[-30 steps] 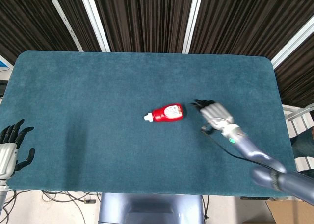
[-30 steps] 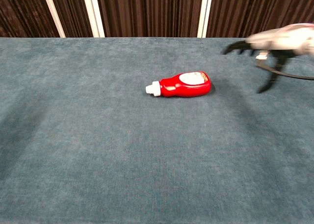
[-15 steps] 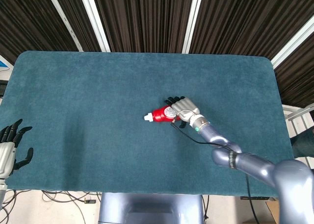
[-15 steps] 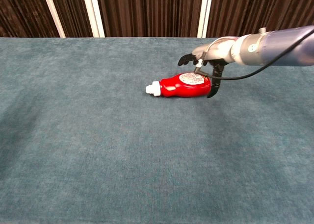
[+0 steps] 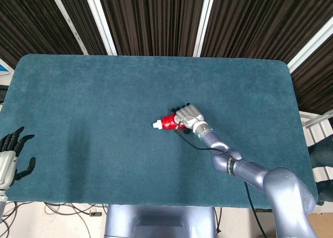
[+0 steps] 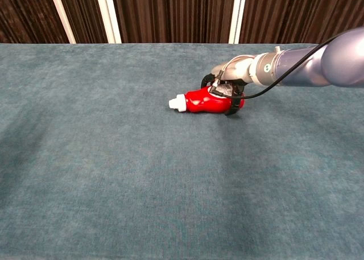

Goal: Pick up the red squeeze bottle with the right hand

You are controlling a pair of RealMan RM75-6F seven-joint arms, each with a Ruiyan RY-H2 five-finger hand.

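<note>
Chest view shows the right hand (image 6: 226,90) wrapped over the fat end of the red squeeze bottle (image 6: 206,100), which lies on its side mid-counter (image 6: 114,174), white cap pointing left. Looks like the grasp step; next it needs a firm squeeze, then a straight lift.

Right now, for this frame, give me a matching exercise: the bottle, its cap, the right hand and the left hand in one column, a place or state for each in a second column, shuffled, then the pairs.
Column one:
1. bottle
2. cap
3. right hand
4. left hand

Column two:
A. white, pointing left in the chest view
B. at the table's near left edge, fingers spread, holding nothing
C. red, lying on its side mid-table
D. wrapped over the bottle's wide end

Pairs: 1-C, 2-A, 3-D, 4-B
</note>
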